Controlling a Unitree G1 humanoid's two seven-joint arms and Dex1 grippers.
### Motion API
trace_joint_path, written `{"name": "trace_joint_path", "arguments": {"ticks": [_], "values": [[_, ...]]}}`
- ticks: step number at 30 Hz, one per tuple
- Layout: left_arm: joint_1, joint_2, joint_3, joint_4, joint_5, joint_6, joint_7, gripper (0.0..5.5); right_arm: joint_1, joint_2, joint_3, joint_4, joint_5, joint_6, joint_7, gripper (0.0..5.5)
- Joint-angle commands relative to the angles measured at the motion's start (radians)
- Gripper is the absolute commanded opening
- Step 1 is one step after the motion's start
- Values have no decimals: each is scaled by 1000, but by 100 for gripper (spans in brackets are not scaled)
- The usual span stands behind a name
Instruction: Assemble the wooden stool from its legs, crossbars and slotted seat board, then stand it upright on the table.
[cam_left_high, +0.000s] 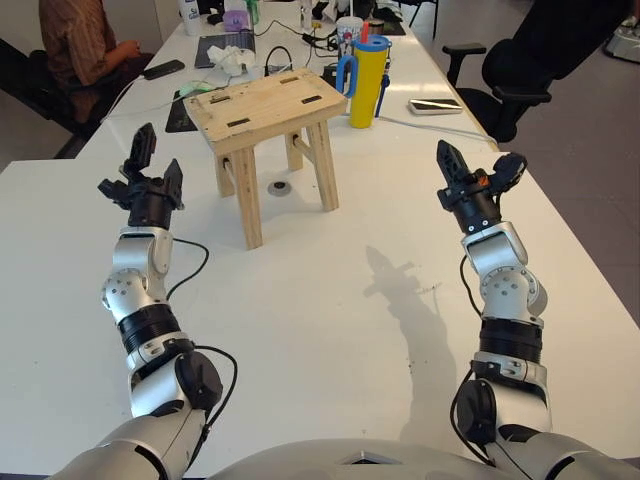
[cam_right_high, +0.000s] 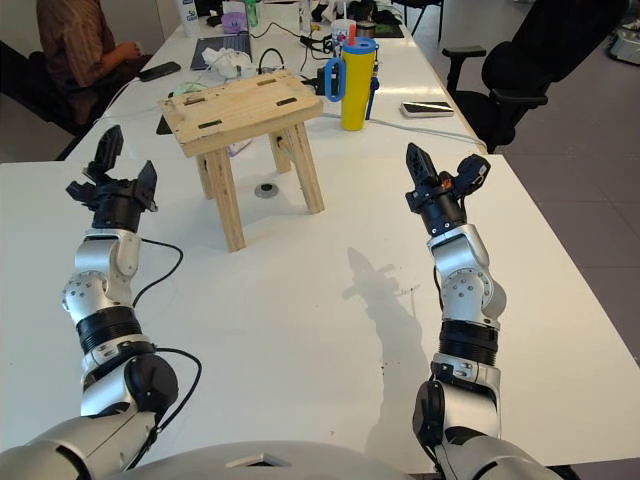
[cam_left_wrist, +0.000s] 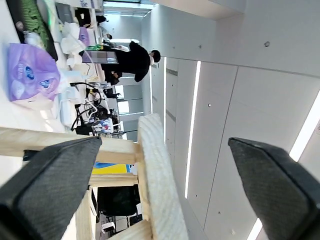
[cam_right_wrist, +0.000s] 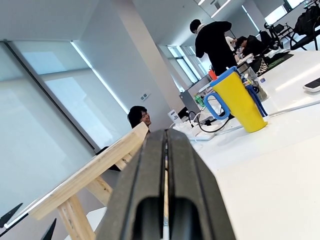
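While the stool (cam_left_high: 268, 103) stands upright on the table (cam_left_high: 330, 330), far and left of centre, broad tabletop spreads on its near side. The left end effector (cam_left_high: 158, 165), fingers apart, is near the stool's left. The right end effector (cam_left_high: 446, 162), fingers together, is well right, near the table's right edge. A jug (cam_left_high: 367, 85) stands just beyond the stool.

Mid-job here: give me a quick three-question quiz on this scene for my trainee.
1. True or false: the stool lies on its side on the table.
2. Which hand is open? A) left hand B) right hand C) both
3. Fill in: the yellow ____ stands beyond the stool, towards the robot's right.
Key: 1 false, it stands upright. 2 A; the right hand is shut. 3 mug.
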Motion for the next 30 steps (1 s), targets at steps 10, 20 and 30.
{"name": "trace_joint_path", "arguments": {"ticks": [10, 20, 30], "values": [[429, 432, -710, -441, 656, 5, -719, 469, -3, -25, 17, 25, -36, 6, 22, 0], [-91, 448, -996, 496, 1312, -616, -723, 469, -45, -15, 62, 69, -78, -5, 47, 0], [-473, 462, -958, 984, 1516, -770, -267, 469, -56, -1, 101, 81, -105, -1, 64, 0]]}}
